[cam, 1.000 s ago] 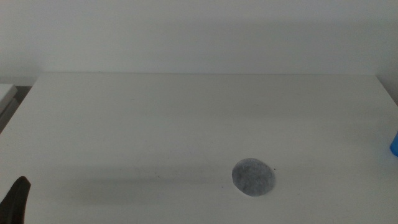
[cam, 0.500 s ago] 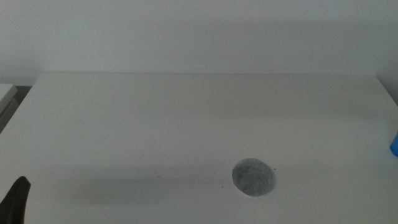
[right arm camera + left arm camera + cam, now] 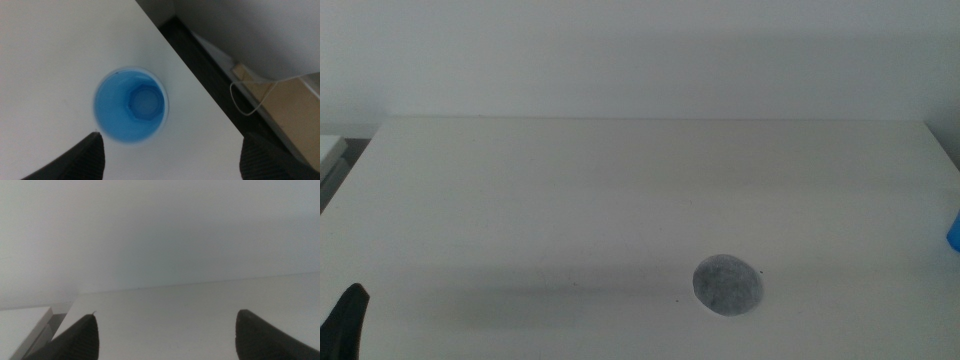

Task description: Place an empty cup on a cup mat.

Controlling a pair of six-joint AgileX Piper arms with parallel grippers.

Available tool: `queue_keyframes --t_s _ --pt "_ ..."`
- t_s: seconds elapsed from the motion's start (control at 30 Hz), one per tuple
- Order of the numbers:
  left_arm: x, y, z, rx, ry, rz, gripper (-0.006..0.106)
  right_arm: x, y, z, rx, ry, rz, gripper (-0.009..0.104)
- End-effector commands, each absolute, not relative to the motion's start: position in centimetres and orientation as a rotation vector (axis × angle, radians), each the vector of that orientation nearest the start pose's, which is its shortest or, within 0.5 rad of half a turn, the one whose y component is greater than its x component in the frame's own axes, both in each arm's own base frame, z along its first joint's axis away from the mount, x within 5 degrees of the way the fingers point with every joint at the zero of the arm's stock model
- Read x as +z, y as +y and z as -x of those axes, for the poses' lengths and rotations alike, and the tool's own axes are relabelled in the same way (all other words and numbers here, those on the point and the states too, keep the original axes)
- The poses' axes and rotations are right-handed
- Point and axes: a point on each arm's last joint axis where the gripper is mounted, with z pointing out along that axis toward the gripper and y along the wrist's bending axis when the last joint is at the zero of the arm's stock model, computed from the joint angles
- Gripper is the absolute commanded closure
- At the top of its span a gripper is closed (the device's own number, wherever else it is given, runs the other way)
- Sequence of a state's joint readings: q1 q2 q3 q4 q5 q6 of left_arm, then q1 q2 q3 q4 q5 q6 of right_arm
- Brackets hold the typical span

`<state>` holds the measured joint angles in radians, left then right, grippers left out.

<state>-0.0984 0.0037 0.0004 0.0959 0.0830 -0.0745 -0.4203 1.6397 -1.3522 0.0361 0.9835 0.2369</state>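
The bright blue cup (image 3: 131, 106) stands upright and empty near the table's right edge; in the middle view only a sliver of it (image 3: 954, 232) shows at the right border. My right gripper (image 3: 170, 157) hangs above the cup, jaws wide open, not touching it. The cup mat (image 3: 727, 285), a mottled dark grey disc, lies flat on the white table (image 3: 620, 190), front and right of centre. My left gripper (image 3: 167, 335) waits at the front left with its jaws open and empty; one jaw tip (image 3: 345, 320) shows in the middle view.
The table's right edge (image 3: 200, 95) runs close beside the cup, with dark floor, a white cable and a cardboard surface (image 3: 280, 100) beyond it. A white wall stands behind the table. A pale object (image 3: 328, 152) sits off the far left corner.
The left jaw tip in the middle view has stayed where it was. The mat and the cup have not moved.
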Motion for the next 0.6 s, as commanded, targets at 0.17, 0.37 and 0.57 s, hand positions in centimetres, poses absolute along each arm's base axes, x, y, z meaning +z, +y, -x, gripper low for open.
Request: queue_keyframes --t_s 0.17,0.37,0.57 --pt "20.7 -0.5 -5.6 -0.064 1.552 -0.081 0.007 23.6 -15.3 -34.5 0.043 2.710 -0.941 0.003" --pt "20.7 -0.5 -5.6 -0.064 1.552 -0.081 0.007 19.7 -15.8 -35.6 0.053 2.781 -0.971 0.031" --pt "20.7 -0.5 -5.6 -0.064 1.552 -0.081 0.007 20.7 -14.2 -36.3 0.142 2.779 -0.781 0.096"
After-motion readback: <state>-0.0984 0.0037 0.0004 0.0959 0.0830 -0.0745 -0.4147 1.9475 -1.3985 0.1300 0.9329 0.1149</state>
